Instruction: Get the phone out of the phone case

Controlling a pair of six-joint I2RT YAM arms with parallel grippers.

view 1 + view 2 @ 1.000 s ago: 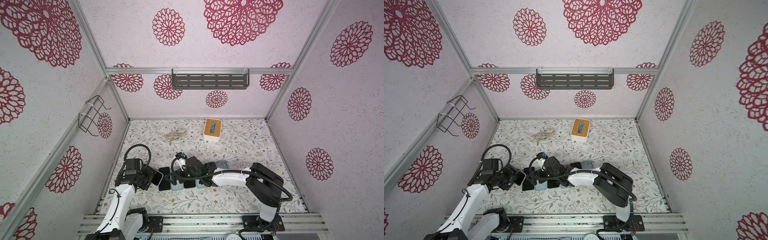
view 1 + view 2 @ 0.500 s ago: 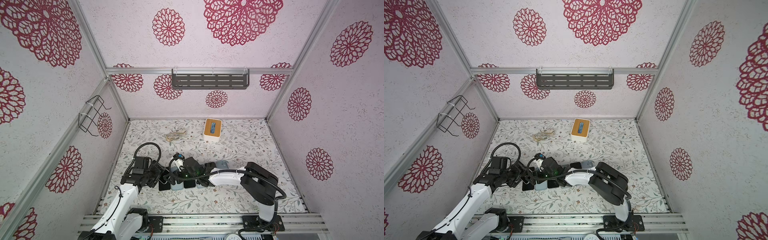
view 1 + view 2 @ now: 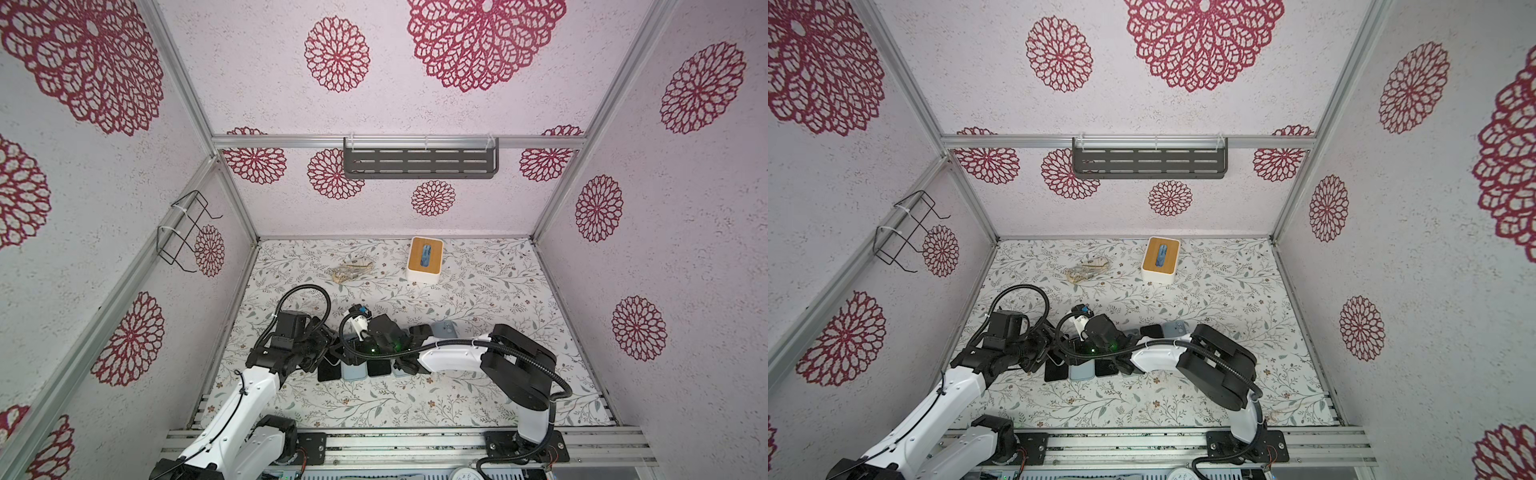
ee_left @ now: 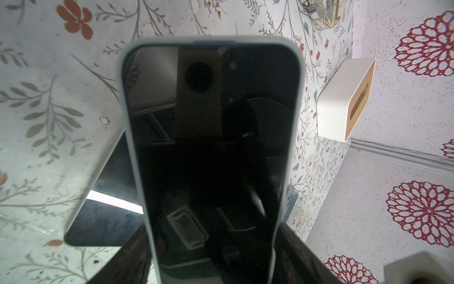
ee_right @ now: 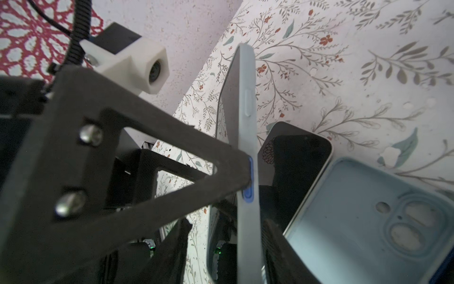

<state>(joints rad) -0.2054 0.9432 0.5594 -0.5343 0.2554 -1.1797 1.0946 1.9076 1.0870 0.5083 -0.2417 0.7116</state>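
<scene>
The phone (image 4: 211,147), seated in the pale phone case (image 4: 124,78), is held off the counter (image 4: 49,98) toward its front-left corner by the left gripper (image 4: 212,233), whose jaws are spread wide across the case sides. The fingers (image 5: 221,169) of the right gripper (image 3: 353,347) are on either side of the cased phone; that gripper is closing but not yet closed on it.

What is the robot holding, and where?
A phone in its case; the left gripper pinches its two long edges. The right gripper is closing but does not grip it yet.
</scene>
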